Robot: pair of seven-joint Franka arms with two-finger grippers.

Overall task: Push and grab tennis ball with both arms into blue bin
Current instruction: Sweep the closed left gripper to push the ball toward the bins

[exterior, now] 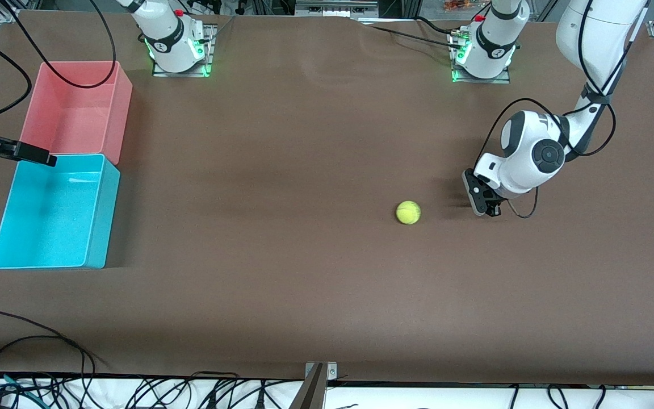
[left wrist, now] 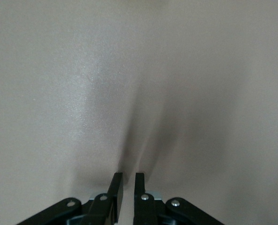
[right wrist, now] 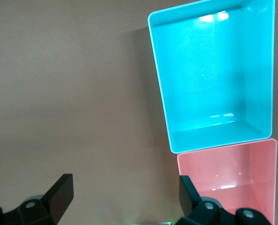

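So we're at the push step: the left end effector (exterior: pixel 481 205) sits low on the bench (exterior: pixel 304 272), fingers slightly apart, a short way from the tennis ball (exterior: pixel 408 212). Next it needs a sweep toward the blue bin (exterior: pixel 100 210), where the right end effector (exterior: pixel 34 153) waits, spread wide.

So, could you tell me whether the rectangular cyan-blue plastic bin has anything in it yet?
Empty: the cyan-blue plastic bin shows only its bare floor; the yellow-green tennis ball lies out on the brown table.
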